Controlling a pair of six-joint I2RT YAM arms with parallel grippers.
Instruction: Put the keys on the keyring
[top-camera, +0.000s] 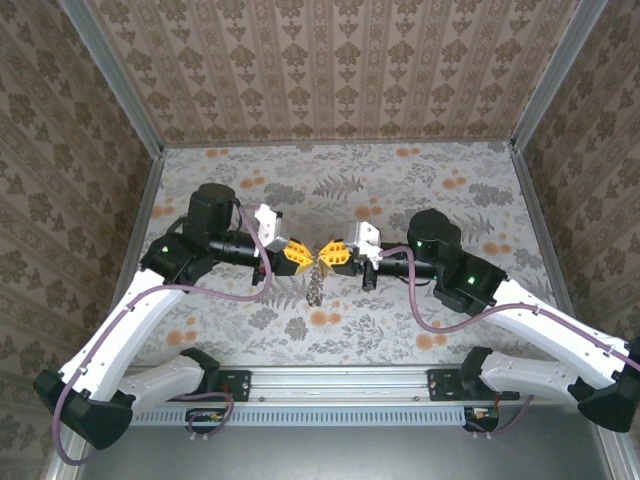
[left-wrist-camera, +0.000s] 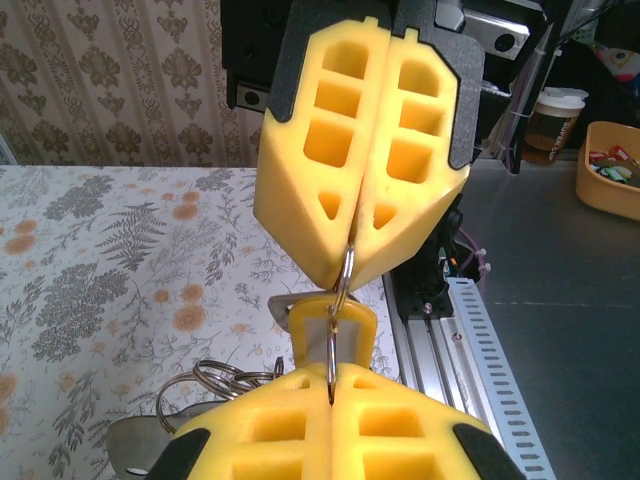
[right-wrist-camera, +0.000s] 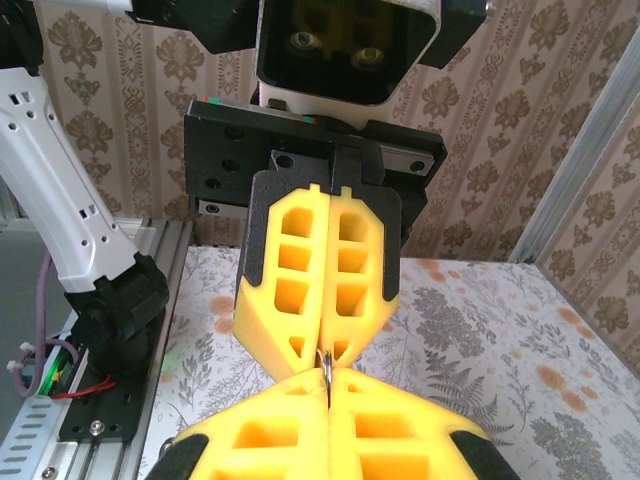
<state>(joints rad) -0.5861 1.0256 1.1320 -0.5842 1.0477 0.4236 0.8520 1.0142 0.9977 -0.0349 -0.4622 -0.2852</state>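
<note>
Above the middle of the table my left gripper (top-camera: 298, 256) and right gripper (top-camera: 335, 254) meet tip to tip. Each is shut on the same thin metal ring of the keyring (left-wrist-camera: 342, 285). In the left wrist view that ring runs from my left gripper (left-wrist-camera: 330, 385) up into the right gripper (left-wrist-camera: 350, 250). A small yellow piece with a grey window (left-wrist-camera: 335, 325) hangs on it. More linked rings (left-wrist-camera: 215, 380) and a grey metal key head dangle below, seen from above as a chain-like strand (top-camera: 316, 285). The right wrist view has the ring (right-wrist-camera: 325, 362) pinched between both grippers. The yellow piece is a key head too.
A slotted aluminium rail (top-camera: 330, 385) runs along the near edge between the arm bases. Patterned walls close in the floral table (top-camera: 340, 180) on three sides. Beyond the rail, a paper cup (left-wrist-camera: 555, 115) and a yellow bin (left-wrist-camera: 612, 170) stand off the table.
</note>
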